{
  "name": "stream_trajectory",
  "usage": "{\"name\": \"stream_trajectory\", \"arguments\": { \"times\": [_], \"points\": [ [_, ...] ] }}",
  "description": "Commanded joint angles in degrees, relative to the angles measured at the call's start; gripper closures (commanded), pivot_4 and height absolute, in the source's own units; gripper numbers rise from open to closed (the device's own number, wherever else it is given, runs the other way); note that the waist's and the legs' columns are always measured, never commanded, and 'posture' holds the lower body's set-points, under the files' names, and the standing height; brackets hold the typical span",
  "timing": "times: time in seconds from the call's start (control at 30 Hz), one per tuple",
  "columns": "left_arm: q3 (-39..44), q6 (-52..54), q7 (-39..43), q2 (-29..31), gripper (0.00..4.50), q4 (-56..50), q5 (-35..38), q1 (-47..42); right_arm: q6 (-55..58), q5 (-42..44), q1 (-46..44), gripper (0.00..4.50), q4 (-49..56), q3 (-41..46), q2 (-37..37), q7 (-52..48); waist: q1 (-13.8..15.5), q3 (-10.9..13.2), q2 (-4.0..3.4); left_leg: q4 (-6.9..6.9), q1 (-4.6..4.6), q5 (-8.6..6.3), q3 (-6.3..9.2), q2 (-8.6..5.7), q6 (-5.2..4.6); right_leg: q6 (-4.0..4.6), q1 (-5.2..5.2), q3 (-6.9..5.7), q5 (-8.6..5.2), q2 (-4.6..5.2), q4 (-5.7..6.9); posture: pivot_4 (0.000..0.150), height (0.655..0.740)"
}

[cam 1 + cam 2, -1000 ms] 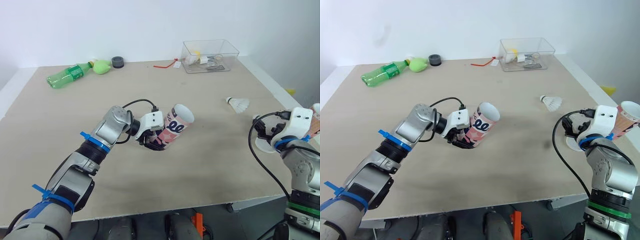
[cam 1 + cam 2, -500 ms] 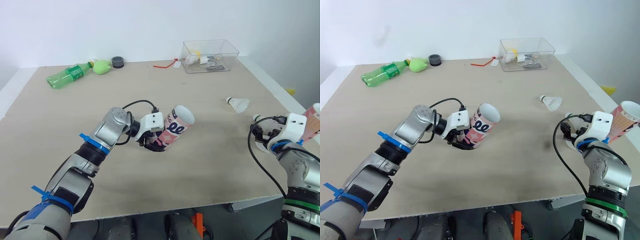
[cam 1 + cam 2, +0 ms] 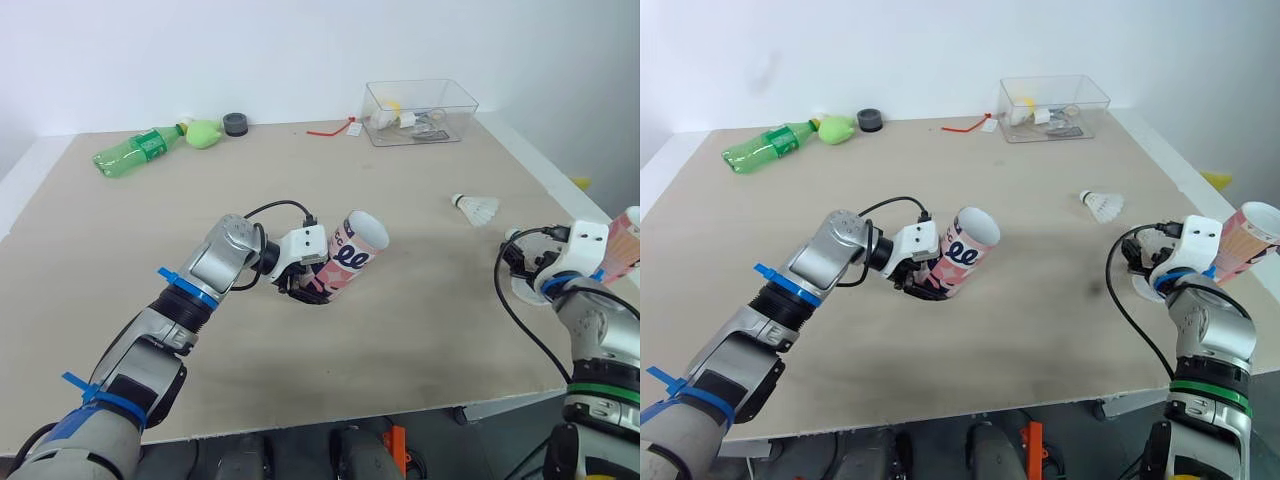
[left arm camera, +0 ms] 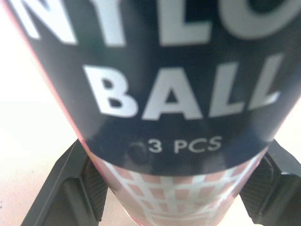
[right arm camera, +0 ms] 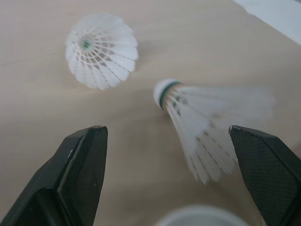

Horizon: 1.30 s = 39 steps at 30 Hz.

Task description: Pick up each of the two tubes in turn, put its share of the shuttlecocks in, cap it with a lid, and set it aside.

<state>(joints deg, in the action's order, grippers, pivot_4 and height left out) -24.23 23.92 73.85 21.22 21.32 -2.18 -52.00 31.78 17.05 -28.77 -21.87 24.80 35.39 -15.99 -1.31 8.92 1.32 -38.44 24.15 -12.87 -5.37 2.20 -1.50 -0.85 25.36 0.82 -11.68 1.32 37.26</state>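
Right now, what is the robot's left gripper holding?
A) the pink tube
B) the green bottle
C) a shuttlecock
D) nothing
A: the left gripper is shut on the lower end of the tube, which tilts with its open mouth upward; the left wrist view shows a finger on either side of it.

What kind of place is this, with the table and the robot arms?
Likely a robot test lab, not a sports hall. A plain board table stands against a bare white wall, set with loose props: a green bottle, a clear box and a shuttlecock. The left claw holds a tube.
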Motion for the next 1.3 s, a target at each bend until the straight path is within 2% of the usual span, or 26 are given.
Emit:
{"name": "stream_trajectory", "arguments": {
  "times": [0.03,0.07,0.1,0.17,0.33,0.37,0.63,0.87,0.97,1.1,1.2,1.3],
  "points": [
    [0.48,-0.04,0.13,0.31,1.49,-1.94,0.77,-0.36,-3.7,-0.95,-2.6,0.07,-2.66,-0.7,1.87,-1.59,0.0,0.0,0.0,0.0,0.0,0.0,0.0,0.0,0.0,0.0,0.0,-0.01,0.0,0.0,0.0,0.15,0.74],
    [0.46,-0.05,0.14,0.32,1.49,-1.94,0.73,-0.35,-4.41,-1.23,-3.12,0.56,-3.76,-1.03,1.93,-1.94,-0.01,0.0,0.0,0.0,0.0,0.0,0.0,0.0,0.0,0.0,0.0,-0.01,0.0,0.0,0.0,0.15,0.74],
    [0.46,-0.05,0.16,0.3,1.49,-1.9,0.71,-0.36,-5.06,-1.49,-3.63,0.78,-4.85,-1.34,1.98,-2.12,-0.01,0.0,0.0,0.0,0.0,0.0,0.0,0.0,0.0,0.0,0.0,0.0,0.0,0.0,0.0,0.15,0.74],
    [0.45,-0.05,0.16,0.3,1.49,-1.87,0.65,-0.38,-6.2,-1.93,-4.42,1.64,-6.74,-2.04,2.13,-2.7,-0.03,0.0,0.0,0.01,0.0,0.0,-0.01,-0.01,0.0,0.0,0.0,0.02,0.0,0.01,-0.01,0.15,0.74],
    [0.5,0.14,0.29,0.65,1.49,-2.24,0.65,-0.19,-8.41,-2.78,-5.53,4.11,-9.41,-3.2,2.39,-4.04,-0.03,0.0,0.0,0.01,0.01,0.0,-0.01,-0.01,0.0,0.0,0.0,0.02,0.0,0.01,-0.01,0.15,0.74],
    [0.48,0.15,0.32,0.75,1.49,-2.32,0.62,-0.12,-8.82,-2.91,-5.65,4.32,-9.66,-3.38,2.44,-4.3,-0.03,0.0,0.0,0.01,0.01,0.0,-0.01,-0.01,0.0,0.0,0.0,0.02,0.0,0.01,-0.01,0.15,0.74],
    [0.39,-0.21,0.48,0.95,1.49,-1.81,0.5,-0.12,-10.12,-2.9,-5.21,4.32,-5.12,-4.82,2.4,-6.44,-0.03,0.0,0.0,0.01,0.0,0.0,-0.01,0.0,0.0,0.0,0.0,0.02,0.0,0.01,-0.01,0.15,0.74],
    [0.33,-1.44,0.57,0.89,1.49,0.42,0.18,-0.69,-7.22,-3.91,0.26,4.32,13.67,-9.1,9.34,-14.75,0.01,0.0,-0.01,0.02,0.02,-0.01,0.01,0.0,-0.01,-0.03,0.01,0.0,-0.03,0.01,-0.01,0.15,0.74],
    [0.47,-3.31,1.04,0.94,1.49,3.22,-0.03,-1.89,-9.15,-4.2,0.09,4.32,21.15,-11.7,16.83,-23.57,0.02,0.01,-0.01,0.01,0.01,-0.01,0.02,-0.05,-0.01,-0.04,0.0,0.0,-0.03,0.0,-0.01,0.15,0.74],
    [0.34,-6.01,1.89,0.84,1.49,6.18,-0.34,-3.3,-16.12,-2.53,-4.27,4.32,23.91,-15.09,22.76,-35.61,-0.15,0.03,0.01,0.0,-0.08,-0.01,-0.03,-0.06,-0.01,-0.07,-0.02,-0.01,-0.01,-0.04,-0.01,0.15,0.74],
    [0.03,-8.09,2.61,0.9,1.49,7.77,-0.84,-4.31,-21.96,-1.78,-9.74,4.32,24.05,-18.77,23.56,-43.93,-0.17,0.04,0.05,0.0,-0.15,-0.01,0.04,-0.06,-0.02,-0.05,-0.05,0.01,0.01,-0.12,-0.01,0.15,0.74],
    [0.25,-9.0,3.25,0.52,1.49,9.05,-0.61,-5.18,-26.54,-1.15,-14.27,4.32,23.35,-22.49,20.65,-49.12,-0.14,0.05,0.06,0.0,-0.14,-0.01,0.04,-0.04,-0.02,-0.02,-0.04,0.03,0.02,-0.15,-0.01,0.15,0.74]
  ]
}}
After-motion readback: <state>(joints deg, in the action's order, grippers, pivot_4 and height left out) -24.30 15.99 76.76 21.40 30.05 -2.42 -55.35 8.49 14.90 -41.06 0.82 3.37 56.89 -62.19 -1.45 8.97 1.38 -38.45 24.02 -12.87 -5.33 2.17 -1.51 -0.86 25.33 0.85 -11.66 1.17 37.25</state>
